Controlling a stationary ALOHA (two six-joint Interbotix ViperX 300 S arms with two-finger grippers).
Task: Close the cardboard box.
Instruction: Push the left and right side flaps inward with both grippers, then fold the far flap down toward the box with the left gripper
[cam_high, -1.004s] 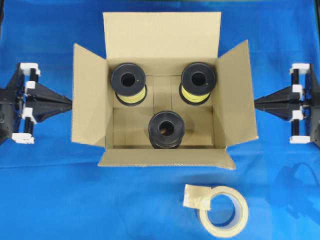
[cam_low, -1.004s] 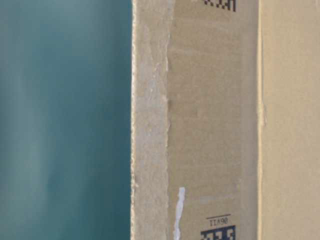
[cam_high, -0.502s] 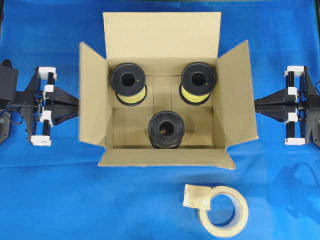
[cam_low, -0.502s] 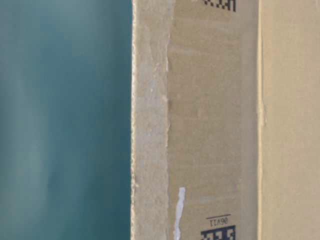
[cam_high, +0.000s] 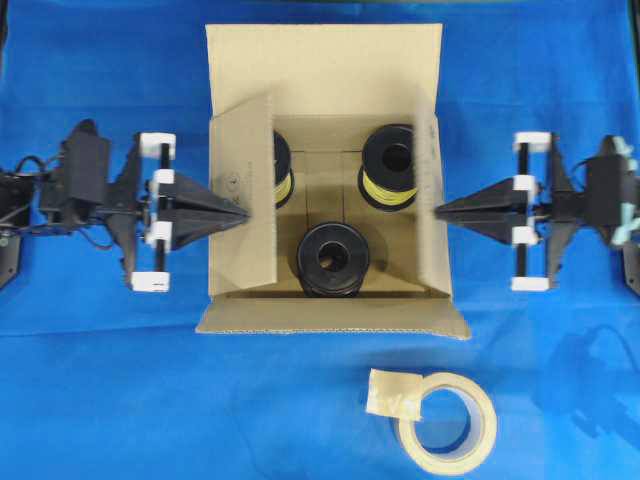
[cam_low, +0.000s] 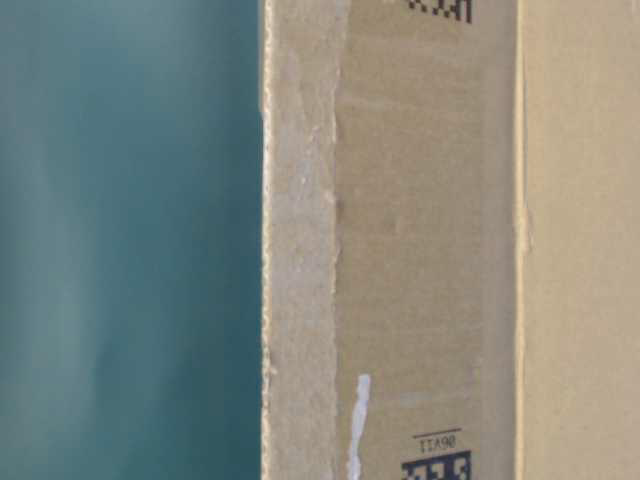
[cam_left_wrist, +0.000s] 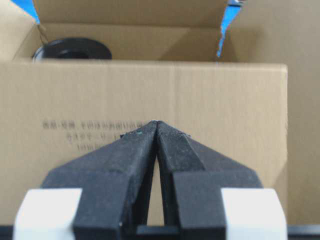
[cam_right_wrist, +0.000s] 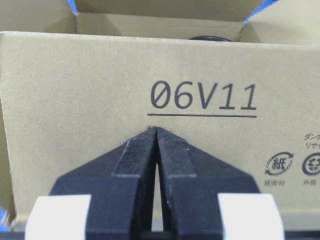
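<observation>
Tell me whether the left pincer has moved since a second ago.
Yes. In the overhead view the left pincer has advanced rightward toward the cardboard box, folding its side flap inward, while the tape roll kept its place.

Both arms are black; each gripper, left (cam_high: 243, 212) and right (cam_high: 441, 210), has tapered black fingers and white end blocks.
</observation>
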